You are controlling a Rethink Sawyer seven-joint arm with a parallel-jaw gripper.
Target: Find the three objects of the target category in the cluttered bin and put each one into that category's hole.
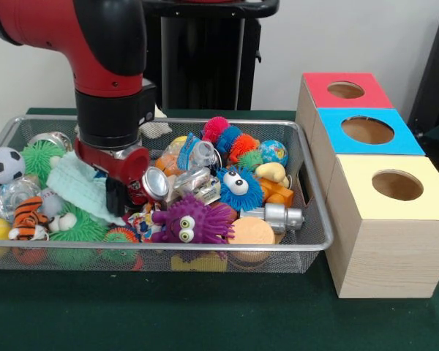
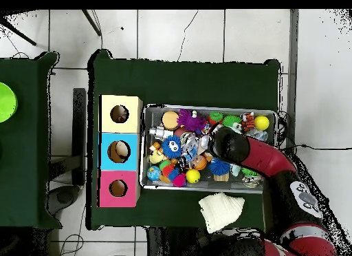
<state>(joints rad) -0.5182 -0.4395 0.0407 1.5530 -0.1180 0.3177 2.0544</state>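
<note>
My gripper (image 1: 120,194) reaches down into the left-middle of the wire bin (image 1: 316,219), among the toys. It sits right beside a pale green cloth (image 1: 74,183) and a red drink can with a silver end (image 1: 156,183); whether it holds anything is hidden. In the overhead view the red arm (image 2: 265,160) covers it. Close by lie a purple furry monster (image 1: 190,219), a blue furry monster (image 1: 238,189), an orange disc (image 1: 252,230) and a silver robot toy (image 1: 278,216). Three boxes with holes stand beside the bin: red (image 1: 345,90), blue (image 1: 367,130) and yellow (image 1: 397,185).
A soccer ball (image 1: 4,164), a green spiky ball (image 1: 40,157) and a tiger toy (image 1: 28,218) fill the bin's left end. A white cloth (image 2: 220,210) lies on the green table outside the bin. A bright green object (image 2: 5,102) rests on a separate table.
</note>
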